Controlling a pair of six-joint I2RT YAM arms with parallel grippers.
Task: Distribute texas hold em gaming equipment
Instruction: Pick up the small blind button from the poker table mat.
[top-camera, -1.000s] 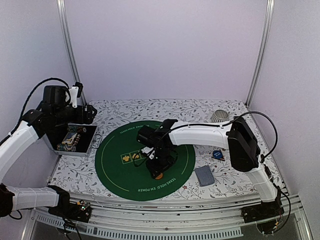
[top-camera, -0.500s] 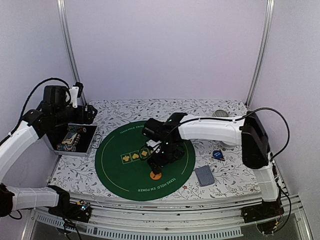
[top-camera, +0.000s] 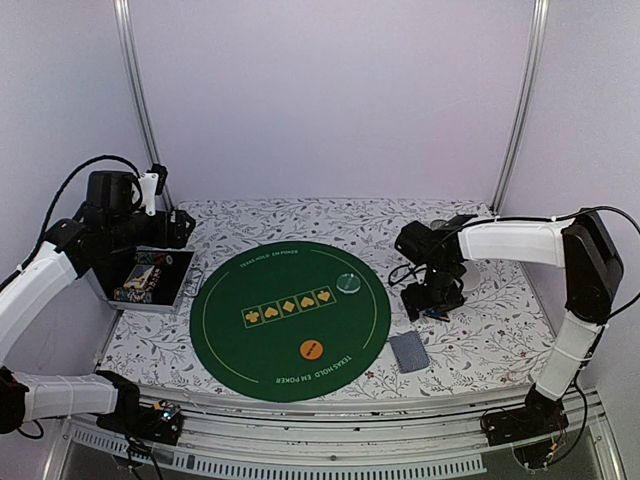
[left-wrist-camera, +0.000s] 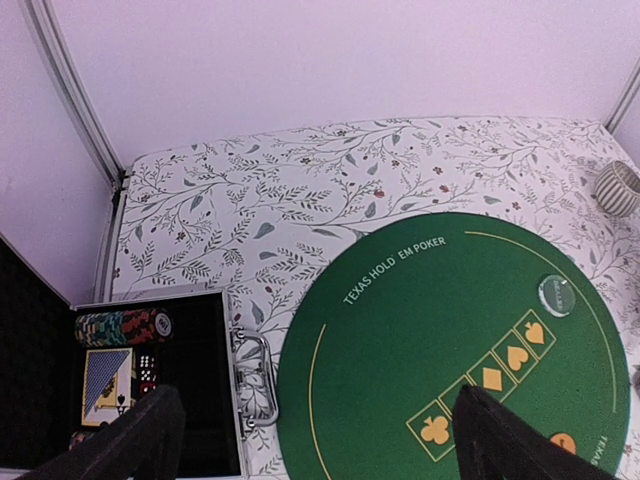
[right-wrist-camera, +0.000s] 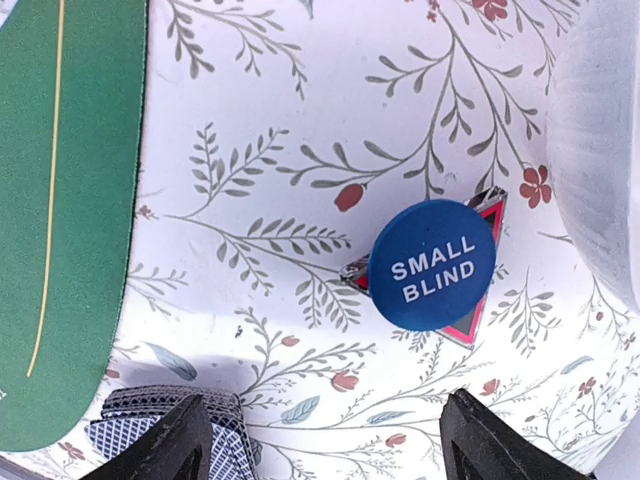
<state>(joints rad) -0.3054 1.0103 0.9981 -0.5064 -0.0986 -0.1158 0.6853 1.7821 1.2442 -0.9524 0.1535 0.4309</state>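
The orange button (top-camera: 312, 349) lies on the green mat (top-camera: 230, 320), near its front. A clear disc (top-camera: 348, 283) lies on the mat's right part. My right gripper (right-wrist-camera: 325, 440) is open and empty, low over the tablecloth right of the mat. Ahead of it, the blue "SMALL BLIND" button (right-wrist-camera: 433, 264) rests on the red-black triangle marker (right-wrist-camera: 489, 209). The grey-blue card deck (right-wrist-camera: 170, 425) lies by its left finger and shows in the top view (top-camera: 408, 351). My left gripper (left-wrist-camera: 320, 450) is open and empty, high over the open case (left-wrist-camera: 215, 400), which holds striped chips (left-wrist-camera: 120, 325) and cards (left-wrist-camera: 105, 380).
The white bowl (right-wrist-camera: 600, 150) stands just right of the blue button. The ribbed grey cup (left-wrist-camera: 620, 187) stands at the back right. The case's metal handle (left-wrist-camera: 250, 375) lies between the case and the mat. Frame posts rise at both back corners.
My right gripper lifted off the orange button, left it on the mat, and swung right to the blue button. The clear disc now shows. The left arm has not moved.
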